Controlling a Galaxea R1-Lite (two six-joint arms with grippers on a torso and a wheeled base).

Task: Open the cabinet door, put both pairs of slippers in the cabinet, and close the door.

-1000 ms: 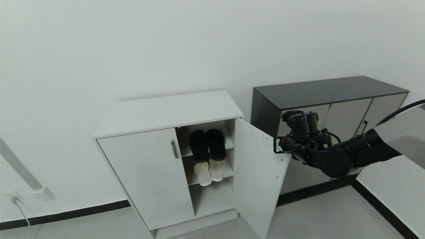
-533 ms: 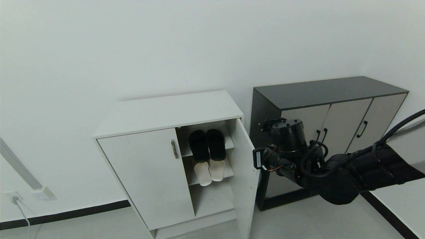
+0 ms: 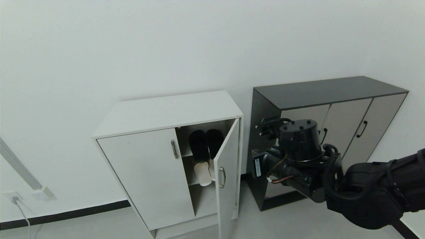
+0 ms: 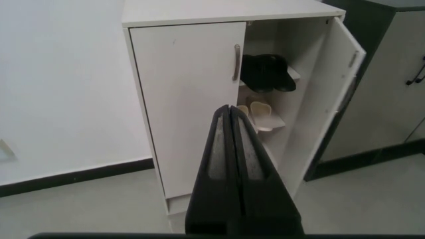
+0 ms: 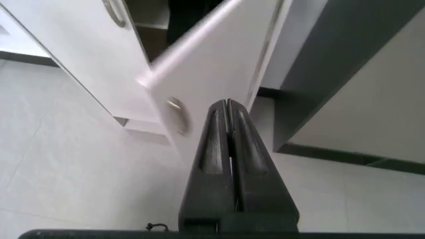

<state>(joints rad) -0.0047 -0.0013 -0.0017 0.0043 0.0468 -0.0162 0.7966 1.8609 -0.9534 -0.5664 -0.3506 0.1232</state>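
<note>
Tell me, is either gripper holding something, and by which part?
Nothing is held. The left gripper and the right gripper are shut and empty; the right one points at the cabinet door, not gripping its handle.

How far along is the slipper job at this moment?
Done: the black slippers and pale slippers sit inside the cabinet. In hand: the door stands partly open, with the right pincer shut, close to its outer face; contact is unclear. Left: shutting that door fully.
</note>
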